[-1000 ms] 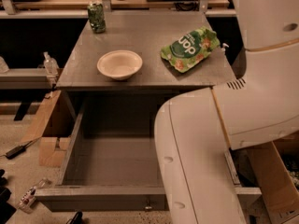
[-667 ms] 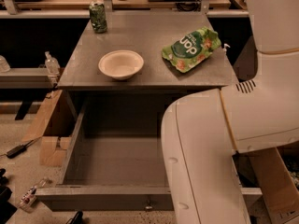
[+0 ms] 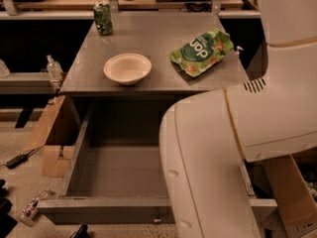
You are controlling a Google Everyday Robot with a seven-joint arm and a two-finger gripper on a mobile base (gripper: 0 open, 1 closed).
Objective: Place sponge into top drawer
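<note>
The top drawer (image 3: 106, 209) is pulled wide open below the grey table (image 3: 148, 38); the part of its floor that shows is bare. My white arm (image 3: 213, 152) fills the right half of the view and covers the drawer's right side. The gripper is out of view, hidden behind or below the arm. The sponge is hidden from view.
On the table stand a cream bowl (image 3: 127, 68), a green snack bag (image 3: 201, 51) and a green can (image 3: 103, 18) at the back left. A cardboard box (image 3: 49, 133) and cables lie on the floor at left. A cardboard box (image 3: 292, 192) sits at the lower right.
My white arm has shifted slightly, so it sits a little further left and covers a bit more of the drawer. Objects on the table have not moved.
</note>
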